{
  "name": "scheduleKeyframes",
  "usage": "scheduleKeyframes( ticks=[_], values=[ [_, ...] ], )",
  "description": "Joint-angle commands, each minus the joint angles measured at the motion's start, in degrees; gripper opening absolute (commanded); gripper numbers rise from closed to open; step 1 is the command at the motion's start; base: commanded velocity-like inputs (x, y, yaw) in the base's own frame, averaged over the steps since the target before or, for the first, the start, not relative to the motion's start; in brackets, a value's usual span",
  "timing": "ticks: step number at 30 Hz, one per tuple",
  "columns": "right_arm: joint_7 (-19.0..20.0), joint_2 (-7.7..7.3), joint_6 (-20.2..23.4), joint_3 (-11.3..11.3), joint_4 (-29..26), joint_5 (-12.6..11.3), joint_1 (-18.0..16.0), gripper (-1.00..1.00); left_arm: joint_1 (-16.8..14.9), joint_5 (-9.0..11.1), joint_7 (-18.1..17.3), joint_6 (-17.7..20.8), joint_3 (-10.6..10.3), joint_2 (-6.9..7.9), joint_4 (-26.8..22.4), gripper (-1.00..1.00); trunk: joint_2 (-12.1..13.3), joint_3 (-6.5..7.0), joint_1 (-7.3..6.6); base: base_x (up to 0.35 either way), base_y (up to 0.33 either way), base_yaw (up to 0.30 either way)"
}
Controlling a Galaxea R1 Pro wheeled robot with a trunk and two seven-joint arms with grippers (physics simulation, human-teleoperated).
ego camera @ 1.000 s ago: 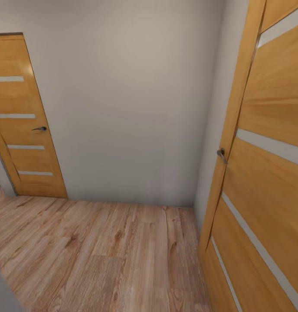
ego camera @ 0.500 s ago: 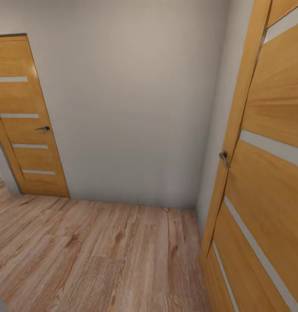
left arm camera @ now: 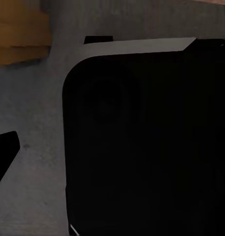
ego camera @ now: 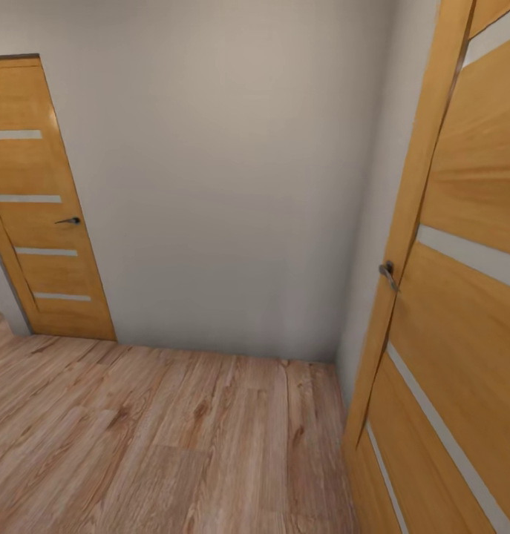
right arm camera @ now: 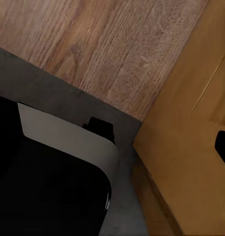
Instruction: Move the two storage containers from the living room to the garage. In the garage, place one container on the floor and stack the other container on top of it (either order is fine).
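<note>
Hallway corner: wood-plank floor (ego camera: 173, 437), white wall (ego camera: 225, 185), slit-panelled door far left (ego camera: 39, 208), another door near right (ego camera: 455, 311); storage containers, presumably rigid and rim-graspable, elsewhere; pincer states indeterminable.

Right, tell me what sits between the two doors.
In the head view, a plain white wall spans between the far door and the near door, with wood floor below. Nothing stands there.

A large black rounded-corner body (left arm camera: 142, 142) sits over grey surface (left arm camera: 34, 113); orange-wood strip (left arm camera: 19, 32) beyond.
</note>
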Motion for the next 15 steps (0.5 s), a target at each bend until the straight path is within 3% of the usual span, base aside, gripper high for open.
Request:
scheduleKeyframes(
  ticks=[1, 15],
  values=[
    [-0.01, 0.03, -0.36, 0.5, 0.18, -0.59, -0.06, 1.0, 0.01, 0.03, 0.12, 0.02, 0.0, -0.01, -0.07, 1.0, -0.02, -0.05, 0.03, 0.303, 0.0, 0.0],
    [-0.04, 0.03, -0.36, 0.5, 0.18, -0.59, -0.06, 1.0, 0.01, 0.03, 0.17, 0.02, 0.0, 0.01, -0.11, 1.0, -0.02, -0.05, 0.03, 0.317, 0.0, 0.0]
  ],
)
